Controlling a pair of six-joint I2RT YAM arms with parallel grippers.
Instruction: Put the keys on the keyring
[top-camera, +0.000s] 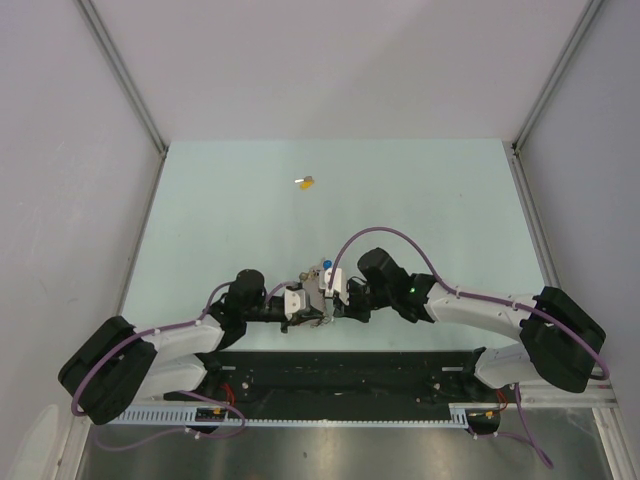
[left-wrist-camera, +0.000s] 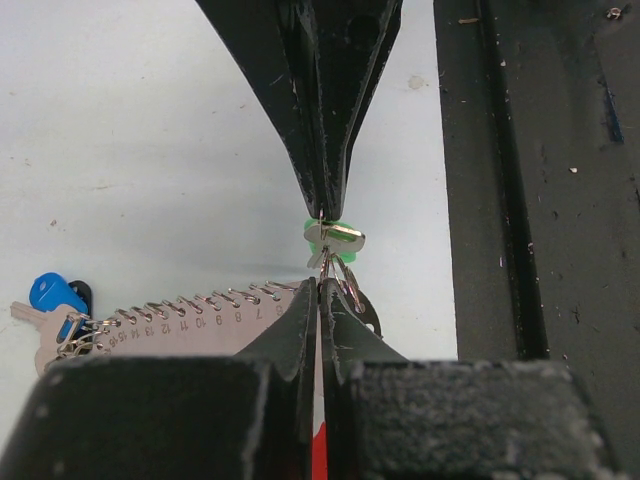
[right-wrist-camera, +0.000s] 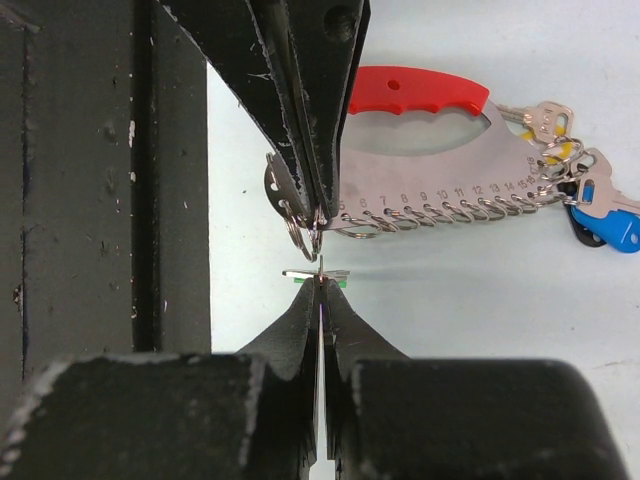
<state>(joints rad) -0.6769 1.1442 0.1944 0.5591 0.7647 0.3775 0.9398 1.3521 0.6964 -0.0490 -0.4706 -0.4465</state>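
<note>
The keyring (right-wrist-camera: 430, 165) is a metal plate with a red curved grip (right-wrist-camera: 420, 90), a row of small rings, and a blue-headed key (right-wrist-camera: 603, 226). My left gripper (right-wrist-camera: 316, 218) comes in from above in the right wrist view, shut on a split ring at the plate's end. My right gripper (right-wrist-camera: 320, 282) is shut on the green-headed key (right-wrist-camera: 318, 274), held just below that ring and apart from it. In the left wrist view the left gripper (left-wrist-camera: 320, 282) pinches the ring, with the green-headed key (left-wrist-camera: 333, 238) right ahead. A yellow-headed key (top-camera: 306, 182) lies alone farther back on the table.
The two grippers (top-camera: 322, 298) meet nose to nose near the table's front edge. A black rail (top-camera: 340, 365) runs along that edge just in front of them. Grey enclosure walls with metal posts (top-camera: 125, 75) close in the sides and back.
</note>
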